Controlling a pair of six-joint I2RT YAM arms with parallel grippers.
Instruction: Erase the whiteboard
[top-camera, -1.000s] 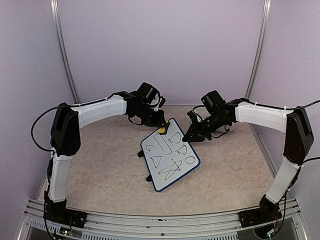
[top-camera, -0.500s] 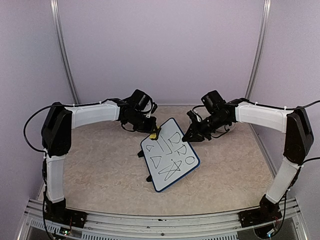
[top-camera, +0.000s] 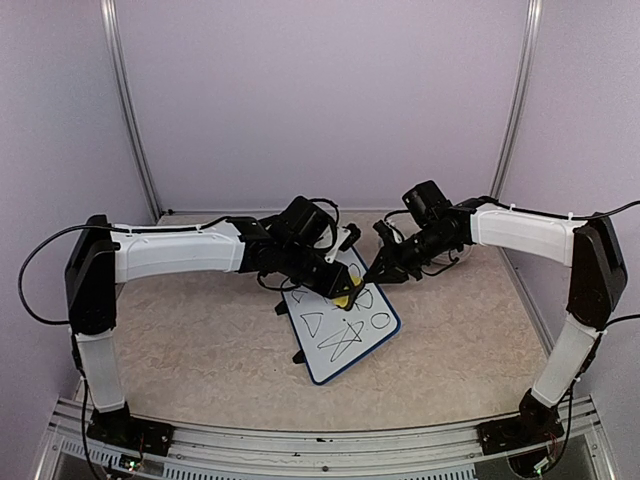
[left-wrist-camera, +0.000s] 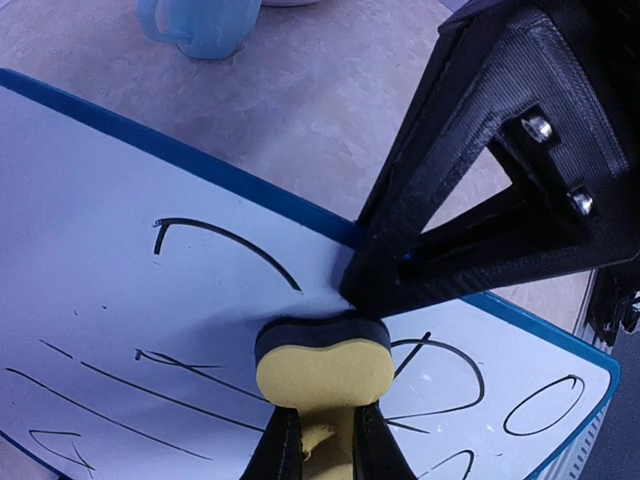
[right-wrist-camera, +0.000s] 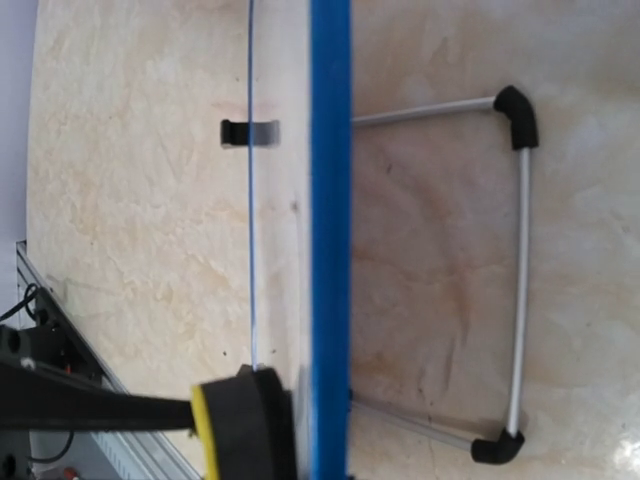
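Steadiness first: my right pincer (top-camera: 384, 270) pinches shut on the right rim of the whiteboard (top-camera: 328, 362) so the left pincer (top-camera: 339, 292), clamped on the yellow eraser (left-wrist-camera: 322, 372), can scrub its marks (top-camera: 341, 340).

On beige table (top-camera: 200, 340): whiteboard (top-camera: 330, 345), mug (left-wrist-camera: 200, 20).

**Around the work – table, mug, booth**

A beige, marbled table (top-camera: 200, 340) fills the floor of the booth. On it stands a pale blue mug (left-wrist-camera: 205, 25), cut off by the top edge of the left wrist view, its handle to the left. Lilac walls (top-camera: 320, 100) close in three sides, with a metal pole (top-camera: 125, 100) up the left and another pole (top-camera: 520, 100) up the right. An aluminium rail (top-camera: 320, 440) runs along the near edge.
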